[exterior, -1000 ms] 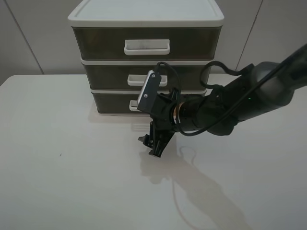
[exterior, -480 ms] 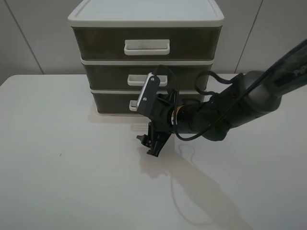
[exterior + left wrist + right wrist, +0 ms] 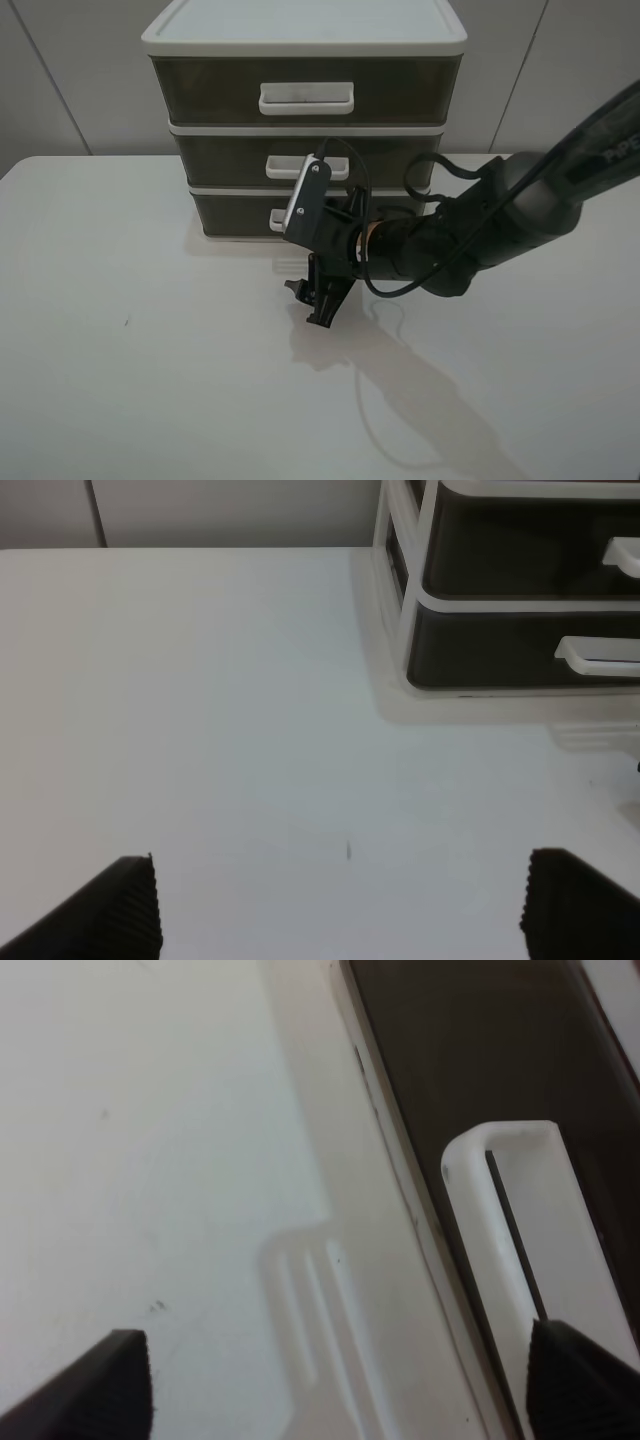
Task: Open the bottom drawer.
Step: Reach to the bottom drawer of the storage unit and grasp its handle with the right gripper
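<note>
The drawer unit (image 3: 305,45) stands at the back of the table with three smoky-brown drawers. The bottom drawer (image 3: 235,212) is shut; its small white handle (image 3: 277,217) is partly hidden behind my right wrist. My right gripper (image 3: 308,303) is open and hangs just in front of that drawer, close above the table. In the right wrist view the handle (image 3: 525,1230) lies next to one fingertip (image 3: 585,1380), with the open gripper (image 3: 335,1400) beside the dark drawer front (image 3: 470,1050). My left gripper (image 3: 345,910) is open and empty, well away from the bottom drawer (image 3: 490,650).
The white table (image 3: 130,350) stretches in front and to the left of the unit. The middle drawer (image 3: 235,157) and the top drawer (image 3: 200,88) are shut. A black cable (image 3: 430,165) loops off my right arm near the unit's right side.
My right wrist has shifted slightly left and lower, nearer the bottom drawer's front. The drawers have not moved.
</note>
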`<state>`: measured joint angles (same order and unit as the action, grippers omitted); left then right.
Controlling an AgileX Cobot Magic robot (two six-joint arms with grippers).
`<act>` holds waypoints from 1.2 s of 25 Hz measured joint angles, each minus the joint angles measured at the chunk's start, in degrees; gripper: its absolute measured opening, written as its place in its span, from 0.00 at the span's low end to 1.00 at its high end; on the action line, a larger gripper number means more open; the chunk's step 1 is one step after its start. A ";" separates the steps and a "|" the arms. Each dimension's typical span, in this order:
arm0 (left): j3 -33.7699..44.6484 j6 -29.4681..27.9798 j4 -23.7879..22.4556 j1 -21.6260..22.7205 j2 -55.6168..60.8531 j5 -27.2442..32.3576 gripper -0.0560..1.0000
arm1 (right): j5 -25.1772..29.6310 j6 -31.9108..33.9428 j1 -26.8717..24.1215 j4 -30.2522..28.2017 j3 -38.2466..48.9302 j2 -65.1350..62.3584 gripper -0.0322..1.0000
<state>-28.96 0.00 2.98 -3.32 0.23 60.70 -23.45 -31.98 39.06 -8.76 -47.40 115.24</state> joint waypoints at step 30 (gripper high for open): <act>0.00 0.00 0.00 0.00 0.00 0.00 0.76 | -10.33 -26.12 -1.33 8.44 3.46 1.78 0.75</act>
<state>-28.96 0.00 2.98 -3.32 0.23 60.70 -33.78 -58.10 37.74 -0.32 -43.94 117.02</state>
